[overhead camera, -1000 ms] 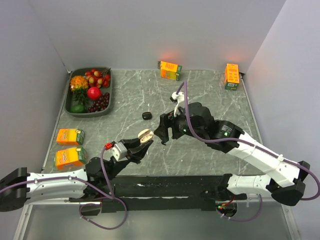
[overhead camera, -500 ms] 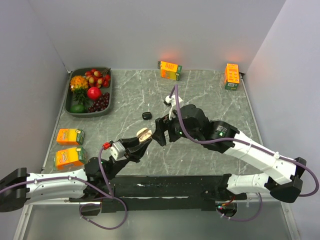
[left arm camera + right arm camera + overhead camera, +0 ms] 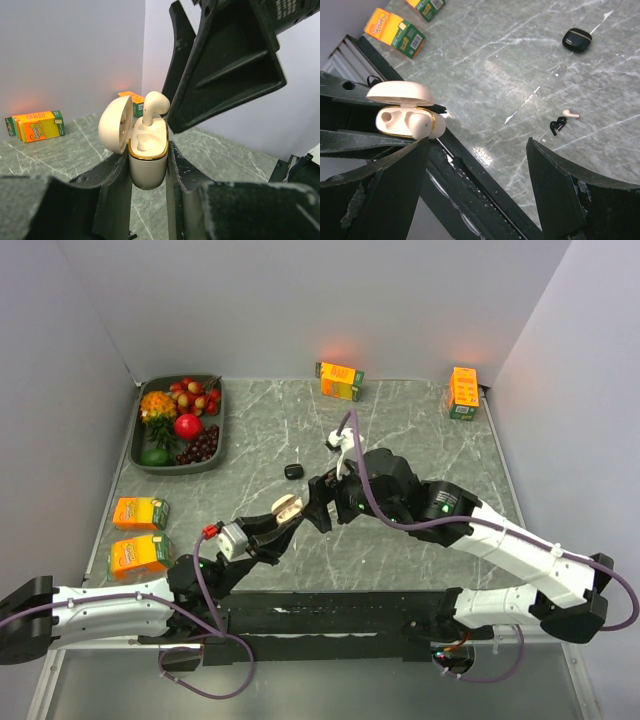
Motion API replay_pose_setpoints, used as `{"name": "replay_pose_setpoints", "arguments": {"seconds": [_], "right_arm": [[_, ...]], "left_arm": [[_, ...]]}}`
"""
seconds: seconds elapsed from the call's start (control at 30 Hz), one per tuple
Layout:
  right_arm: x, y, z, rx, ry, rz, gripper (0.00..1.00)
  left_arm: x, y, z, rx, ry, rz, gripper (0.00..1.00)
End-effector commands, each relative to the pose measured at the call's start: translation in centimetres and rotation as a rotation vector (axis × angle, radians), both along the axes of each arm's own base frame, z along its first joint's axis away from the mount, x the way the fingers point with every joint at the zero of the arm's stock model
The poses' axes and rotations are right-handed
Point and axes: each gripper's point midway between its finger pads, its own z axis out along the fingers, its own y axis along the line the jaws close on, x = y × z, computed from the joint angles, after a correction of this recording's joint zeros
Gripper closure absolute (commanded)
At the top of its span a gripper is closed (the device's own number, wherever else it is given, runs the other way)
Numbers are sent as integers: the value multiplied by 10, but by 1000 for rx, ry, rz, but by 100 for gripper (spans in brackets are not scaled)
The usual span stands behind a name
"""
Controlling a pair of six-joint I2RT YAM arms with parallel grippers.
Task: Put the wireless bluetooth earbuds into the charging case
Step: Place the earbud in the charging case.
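To stay loadable from above, clamps charging case (image 3: 147, 161) upright in left gripper (image 3: 147, 169), lid (image 3: 115, 125) at nine o'clock. Parks right gripper (image 3: 477, 145) splayed, empty, three o'clock of perched earbud (image 3: 155, 104).

Left jaws pinched, right jaws wide.

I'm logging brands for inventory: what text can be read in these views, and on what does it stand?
None reads clearly.
Orange juice carton: looping logo, too blurred to read.
Left-edge cartons: print too small to read.
Right arm's black housing: white characters, blurred and cut off.
Charging case: no marking visible.
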Motion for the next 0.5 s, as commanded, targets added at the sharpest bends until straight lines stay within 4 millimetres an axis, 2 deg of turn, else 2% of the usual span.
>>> {"name": "replay_pose_setpoints", "arguments": {"seconds": [0.0,0.1,0.2,0.47], "right_arm": [[-2,-9,55,120,-112,-7,13],[-1,-17,56,116,-127,-26,12],[5,-22,46,84,-123,-54,12],[14,-12,36,60,-96,-65,14]], "left_arm": [[-5,-2,16,-29,-22,-27,99],[-5,-2,16,-29,-24,-26,99],[-5,-2,16,-32,-23,-29,99],[-6,-3,17,-33,-20,-36,99]]}}
